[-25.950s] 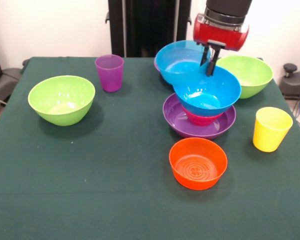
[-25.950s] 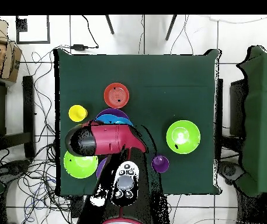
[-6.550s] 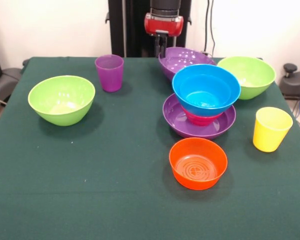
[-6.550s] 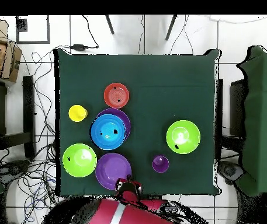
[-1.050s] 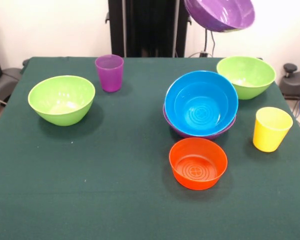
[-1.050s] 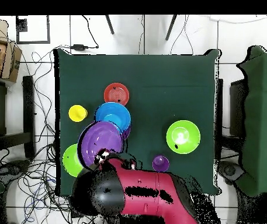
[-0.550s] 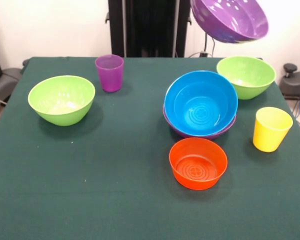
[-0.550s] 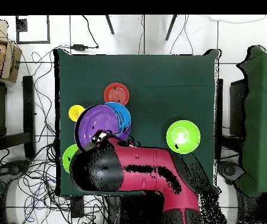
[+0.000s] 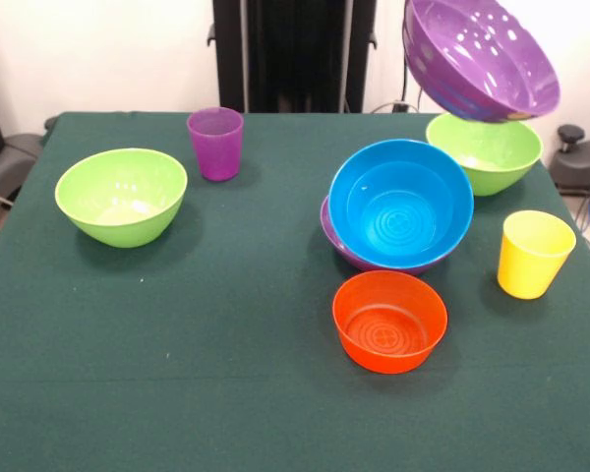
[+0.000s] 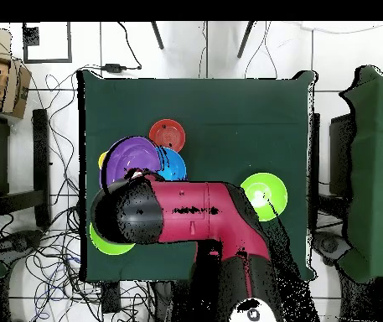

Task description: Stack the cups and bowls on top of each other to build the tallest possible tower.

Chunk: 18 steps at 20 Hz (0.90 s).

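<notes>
A wide purple bowl hangs tilted in the air above the right lime green bowl. In the overhead view my gripper is shut on the near rim of this purple bowl; in the front view the gripper is out of sight above the top edge. The tower is a large blue bowl nested in another purple bowl at mid-table. An orange bowl sits in front of it. A yellow cup stands at the right, a purple cup at the back, and a second lime green bowl at the left.
In the overhead view the red arm covers the purple cup and most of one green bowl. The table edge lies close beside the held bowl. Chairs and cables surround the table.
The held purple bowl has travelled right and lower in the front view, tilting more. In the overhead view the arm has swung further over the table.
</notes>
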Each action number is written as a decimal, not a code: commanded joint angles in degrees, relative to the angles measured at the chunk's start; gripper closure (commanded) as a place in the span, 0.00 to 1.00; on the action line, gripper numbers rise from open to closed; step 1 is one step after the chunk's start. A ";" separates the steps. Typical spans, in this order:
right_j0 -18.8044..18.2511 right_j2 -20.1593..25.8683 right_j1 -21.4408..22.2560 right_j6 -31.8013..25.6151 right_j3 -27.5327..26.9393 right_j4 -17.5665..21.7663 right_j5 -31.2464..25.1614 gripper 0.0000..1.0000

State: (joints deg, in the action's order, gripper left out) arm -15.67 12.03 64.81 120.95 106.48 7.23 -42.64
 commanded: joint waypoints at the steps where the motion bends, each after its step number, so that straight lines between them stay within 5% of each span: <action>1: 1.16 -0.58 -6.40 3.39 -1.85 4.00 -0.58 1.00; 18: 0.42 -1.75 -9.91 3.14 2.07 4.89 9.06 1.00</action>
State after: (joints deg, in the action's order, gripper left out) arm -15.46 10.59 57.86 120.95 105.97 8.22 -39.62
